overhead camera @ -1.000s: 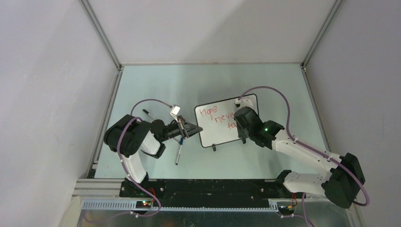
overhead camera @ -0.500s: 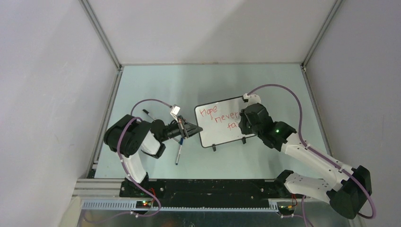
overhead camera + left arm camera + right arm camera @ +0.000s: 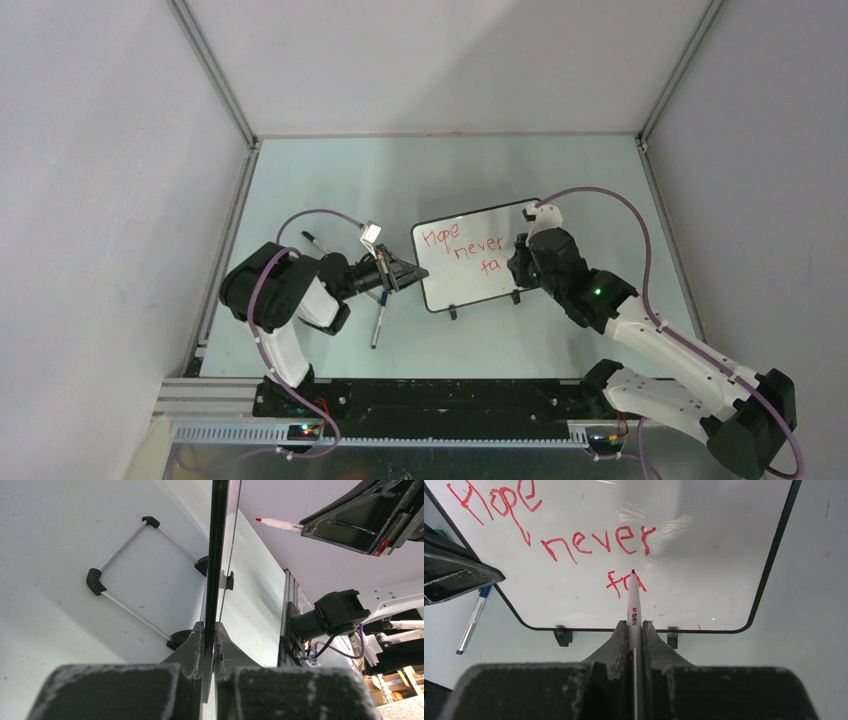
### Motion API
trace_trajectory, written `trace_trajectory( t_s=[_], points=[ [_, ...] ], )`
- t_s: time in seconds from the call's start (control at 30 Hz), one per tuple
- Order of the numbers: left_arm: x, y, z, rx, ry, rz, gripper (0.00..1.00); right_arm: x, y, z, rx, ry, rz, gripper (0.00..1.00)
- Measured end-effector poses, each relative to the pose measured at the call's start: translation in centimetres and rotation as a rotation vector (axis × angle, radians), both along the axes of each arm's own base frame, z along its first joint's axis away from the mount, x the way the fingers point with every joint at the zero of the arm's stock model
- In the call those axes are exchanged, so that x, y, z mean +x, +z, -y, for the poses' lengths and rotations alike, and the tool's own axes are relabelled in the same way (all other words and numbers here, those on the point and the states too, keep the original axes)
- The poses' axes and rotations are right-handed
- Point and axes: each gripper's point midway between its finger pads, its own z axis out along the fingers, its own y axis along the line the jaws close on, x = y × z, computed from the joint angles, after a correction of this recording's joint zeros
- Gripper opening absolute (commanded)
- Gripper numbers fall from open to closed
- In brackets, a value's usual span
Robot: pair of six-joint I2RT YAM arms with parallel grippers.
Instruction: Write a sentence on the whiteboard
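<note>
Pale green desk (image 3: 330,180): my left gripper (image 3: 210,630) clamps the whiteboard (image 3: 704,540) edge; my right gripper (image 3: 635,630) pinches a marker (image 3: 633,600), tip by the sentence (image 3: 599,542) just ahead.

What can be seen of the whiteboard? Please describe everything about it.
The whiteboard is a small glossy white rectangle with a thin black frame, rounded corners and two black feet on the pale green table. Red handwriting in stepped lines reads "Hope never fa". The left end effector is shut on one side edge. The red marker in the right end effector points at the last letter; from the left wrist, its tip sits just off the surface.
</note>
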Motion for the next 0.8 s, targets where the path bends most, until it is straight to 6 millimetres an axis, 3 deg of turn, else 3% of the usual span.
trace_trajectory(
  t_s=[0.8],
  points=[
    [0.0, 0.0, 0.0, 0.000, 0.000, 0.000, 0.00, 0.4, -3.0, 0.3, -0.124, -0.032, -0.038, 0.00]
  ],
)
